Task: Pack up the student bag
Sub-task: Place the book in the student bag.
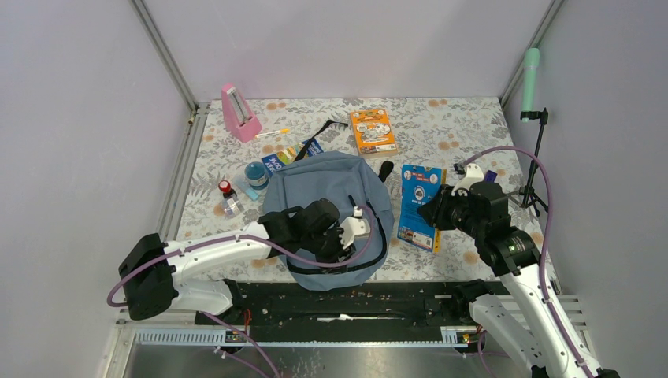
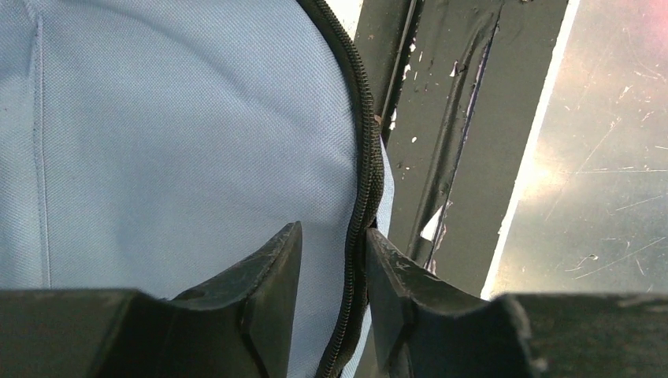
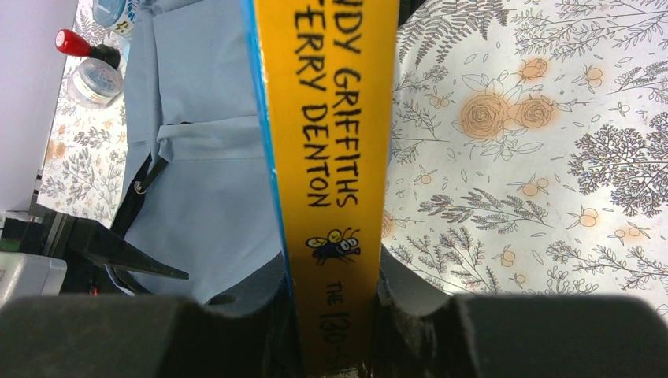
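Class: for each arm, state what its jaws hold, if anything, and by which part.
Right gripper: the book, clamped across its yellow spine. Left gripper: jaws straddle the zipper edge of the student bag; a firm grip cannot be told.

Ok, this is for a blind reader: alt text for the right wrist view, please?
The right gripper grips a book by its yellow spine, printed Griffiths and Denton. The grey-blue student bag lies left of it, floral tablecloth to the right, a red-capped bottle at top left.
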Controlling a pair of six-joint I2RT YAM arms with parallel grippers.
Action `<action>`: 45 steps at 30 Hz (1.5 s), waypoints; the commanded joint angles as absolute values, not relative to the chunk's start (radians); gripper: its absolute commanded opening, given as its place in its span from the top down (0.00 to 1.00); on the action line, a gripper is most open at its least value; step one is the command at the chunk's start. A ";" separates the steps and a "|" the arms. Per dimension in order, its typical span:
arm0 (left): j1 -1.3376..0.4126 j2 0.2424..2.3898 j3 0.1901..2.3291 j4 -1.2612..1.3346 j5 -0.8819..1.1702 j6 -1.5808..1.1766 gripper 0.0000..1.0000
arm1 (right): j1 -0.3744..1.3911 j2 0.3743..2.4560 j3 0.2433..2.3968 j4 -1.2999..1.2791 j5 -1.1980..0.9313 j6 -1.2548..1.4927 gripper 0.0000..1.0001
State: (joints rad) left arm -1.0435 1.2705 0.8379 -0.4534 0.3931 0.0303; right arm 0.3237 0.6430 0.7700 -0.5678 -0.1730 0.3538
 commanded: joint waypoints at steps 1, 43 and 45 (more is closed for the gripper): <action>-1.072 1.257 0.849 -0.430 0.341 0.057 0.62 | 0.327 0.622 0.784 -0.505 -0.158 0.342 1.00; -0.942 1.170 1.155 -0.411 -0.227 0.007 1.00 | 0.327 0.621 0.928 -0.694 -0.446 0.481 1.00; -0.930 1.170 1.172 -0.394 -0.238 0.004 1.00 | 0.327 0.625 0.905 -0.674 -0.526 0.526 1.00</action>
